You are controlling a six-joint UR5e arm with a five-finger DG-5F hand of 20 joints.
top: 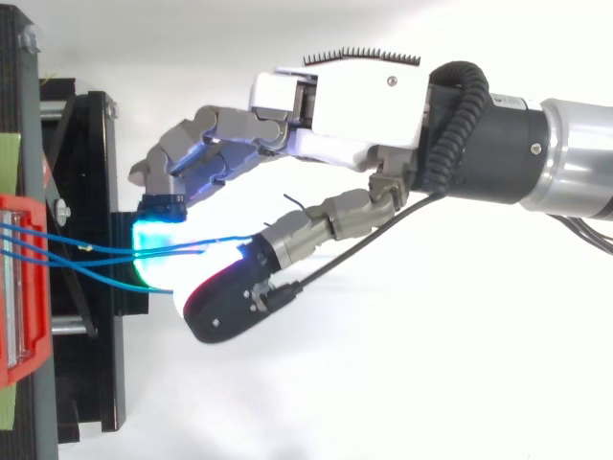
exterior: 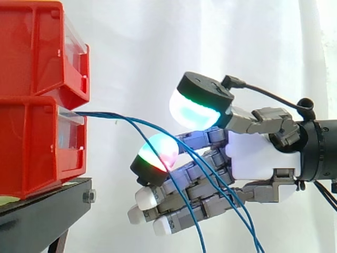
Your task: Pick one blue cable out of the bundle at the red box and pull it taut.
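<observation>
**Hand partly open at the cable bundle; cables slack**

Two red boxes are stacked on the black stand (exterior: 47, 203), their fronts at its right edge in the side view. The blue cables (exterior: 131, 121) leave the top front edge of the lower red box (exterior: 31, 147), arc outward and hang down loose across the hand (exterior: 258, 153). The hand is level with the lower box, just off its front. Its fingers (exterior: 158, 153) are loosely bent and the thumb pad (exterior: 195, 110) stands apart above them. The cables pass through that gap; no closed pinch is observed.

Hand (top: 354, 105) at blue cables (top: 96, 251)
</observation>
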